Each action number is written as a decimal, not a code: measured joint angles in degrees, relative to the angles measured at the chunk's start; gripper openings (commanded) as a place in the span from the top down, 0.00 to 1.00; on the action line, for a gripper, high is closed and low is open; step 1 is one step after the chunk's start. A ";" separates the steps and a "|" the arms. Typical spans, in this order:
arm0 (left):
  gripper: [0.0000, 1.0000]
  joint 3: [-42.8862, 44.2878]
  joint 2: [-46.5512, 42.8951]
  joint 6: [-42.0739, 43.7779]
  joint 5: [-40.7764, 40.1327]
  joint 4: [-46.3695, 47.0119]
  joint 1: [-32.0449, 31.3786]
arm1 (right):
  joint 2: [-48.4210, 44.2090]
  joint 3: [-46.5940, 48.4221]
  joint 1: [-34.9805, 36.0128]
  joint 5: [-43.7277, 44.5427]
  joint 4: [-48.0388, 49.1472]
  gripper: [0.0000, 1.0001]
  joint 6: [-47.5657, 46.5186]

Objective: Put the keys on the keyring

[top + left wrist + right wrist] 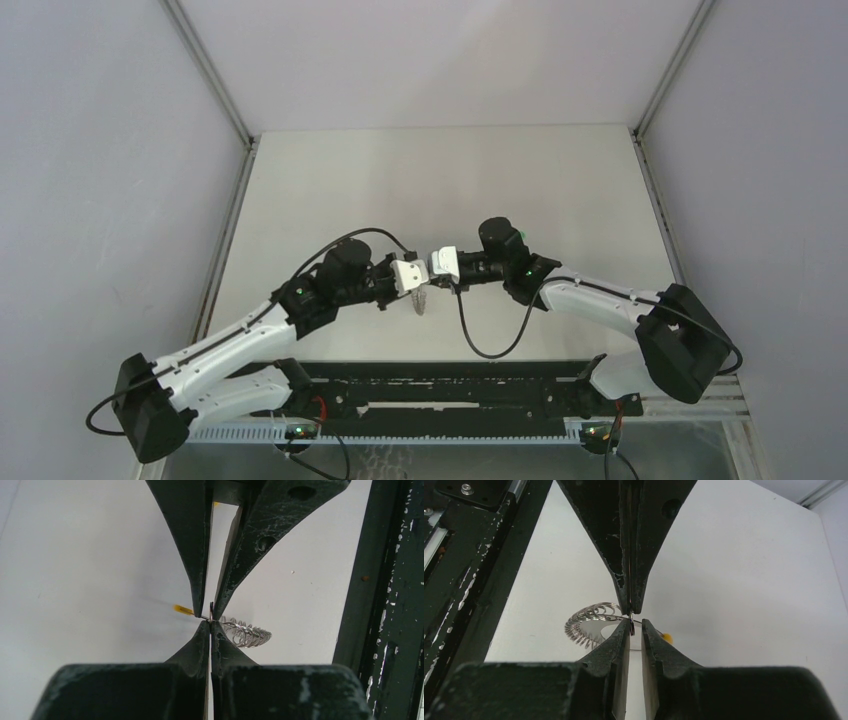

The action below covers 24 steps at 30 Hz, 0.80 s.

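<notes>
My two grippers meet tip to tip above the middle of the table. The keyring [422,300] hangs between and just below them, a thin wire hoop strung with several small silver rings [247,632] [586,622]. Its yellow section [183,610] [667,637] sticks out on the far side. My left gripper [210,624] [419,284] is shut on the keyring's wire. My right gripper [636,624] [432,279] straddles the same wire with a narrow gap between its jaws. A small dark loop [631,625] rests against its left finger. The keys are hidden.
A black slotted rail [430,400] runs along the near table edge, and also shows as a black rail [380,580] at the right of the left wrist view and a black rail [474,555] at the left of the right wrist view. Grey enclosure walls stand left, right and behind. Cables loop by both wrists.
</notes>
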 measured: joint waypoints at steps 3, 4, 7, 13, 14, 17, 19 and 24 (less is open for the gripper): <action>1.00 0.00 0.81 0.00 0.09 -0.13 -0.02 | -0.02 0.00 0.00 -0.42 0.02 0.88 0.15; 1.00 0.00 1.01 0.00 0.31 -0.17 -0.02 | -0.04 0.00 0.00 -0.61 -0.04 0.90 0.22; 1.00 0.31 1.31 0.07 0.28 -0.31 -0.07 | -0.04 0.00 -0.09 -0.87 -0.04 1.00 0.44; 0.95 0.50 1.31 0.13 -0.11 -0.39 -0.09 | -0.07 0.00 -0.48 -1.29 0.17 1.00 1.25; 0.92 0.50 1.31 0.11 -0.24 -0.26 -0.09 | -0.07 -0.02 -0.74 -1.51 0.52 1.00 1.73; 0.79 0.48 0.96 0.13 -0.74 1.11 -0.17 | -0.63 -1.38 -2.23 -2.80 3.98 1.00 4.33; 0.71 0.11 0.15 0.07 -1.36 2.58 -0.24 | -1.77 -2.78 -3.10 -3.63 6.93 1.00 5.92; 0.63 -5.53 -5.42 -0.55 -3.19 10.56 -0.28 | -4.44 -4.83 -4.20 -5.20 13.75 1.00 9.73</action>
